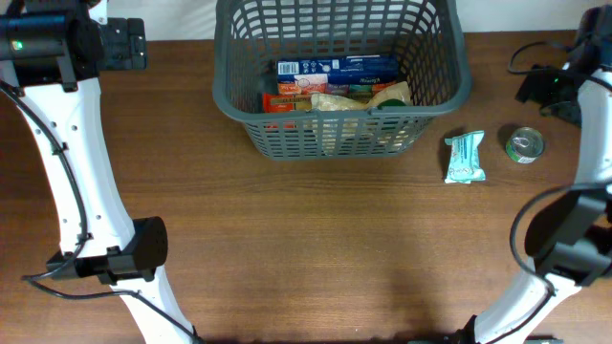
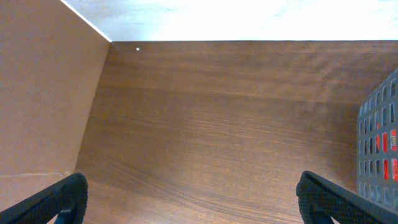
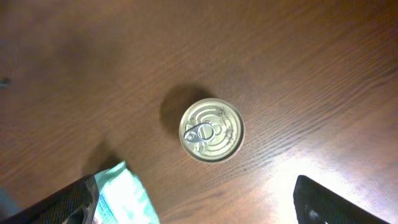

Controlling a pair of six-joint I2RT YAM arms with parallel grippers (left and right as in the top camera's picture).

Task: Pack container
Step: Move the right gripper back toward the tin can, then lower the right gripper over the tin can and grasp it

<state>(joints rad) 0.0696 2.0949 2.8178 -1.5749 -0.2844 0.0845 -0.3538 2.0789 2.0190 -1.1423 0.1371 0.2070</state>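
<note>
The dark grey basket [image 1: 449, 91] stands at the back middle of the table and holds several grocery packs, among them a blue box [image 1: 335, 67]. Its lattice wall shows at the right edge of the left wrist view [image 2: 380, 143]. A mint green packet [image 1: 466, 157] and a small tin can [image 1: 524, 144] lie on the table to its right. My right gripper [image 3: 205, 208] is open above the can [image 3: 211, 131], with the packet [image 3: 124, 196] by its left finger. My left gripper [image 2: 193, 202] is open and empty over bare table left of the basket.
The table's back edge meets a white wall [image 2: 249, 18]. A brown panel [image 2: 43, 93] stands at the left in the left wrist view. Black cables [image 1: 535, 57] run along the arms. The arm bases sit at the front left and front right.
</note>
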